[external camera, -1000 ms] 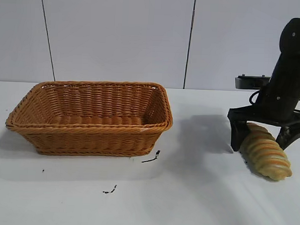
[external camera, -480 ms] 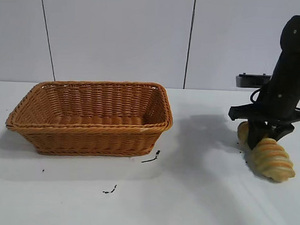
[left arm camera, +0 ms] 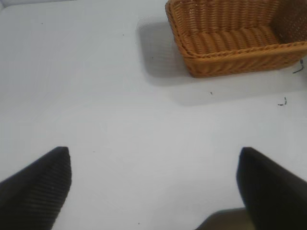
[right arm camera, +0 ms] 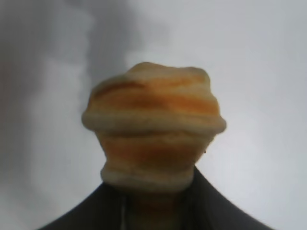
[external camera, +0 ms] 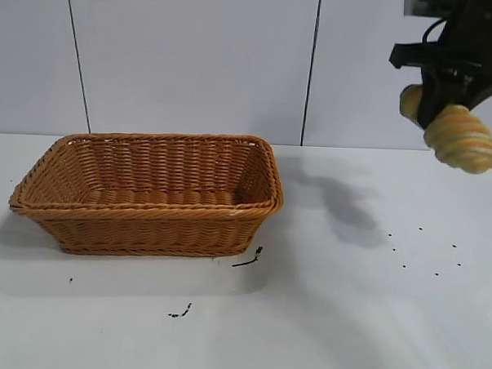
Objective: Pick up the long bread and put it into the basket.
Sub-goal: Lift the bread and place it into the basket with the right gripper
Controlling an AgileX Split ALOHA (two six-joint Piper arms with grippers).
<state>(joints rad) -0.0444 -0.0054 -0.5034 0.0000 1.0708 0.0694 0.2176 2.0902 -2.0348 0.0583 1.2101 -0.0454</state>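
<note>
Basket (external camera: 148, 192): sits on the table (external camera: 330, 319) at the left, nothing inside it, unmoved over the last second.
Left gripper (left arm camera: 153, 187): parked short of the basket, fingers spread wide, holding nothing.
Bread (external camera: 456, 132): a second ago it lay on the table at the right; now it hangs high in the air, well clear of the surface.
Right gripper (external camera: 436, 99): pinches the bread near its middle, raised toward the top right.
Meaning: the pick-up looks done; carrying it left over the basket remains.

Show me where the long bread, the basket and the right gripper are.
long bread (external camera: 464, 138): exterior view, ridged lower end.
basket (external camera: 151, 212): exterior view, front braided rim.
right gripper (external camera: 440, 101): exterior view, between its fingertips, clamped on the loaf.
</note>
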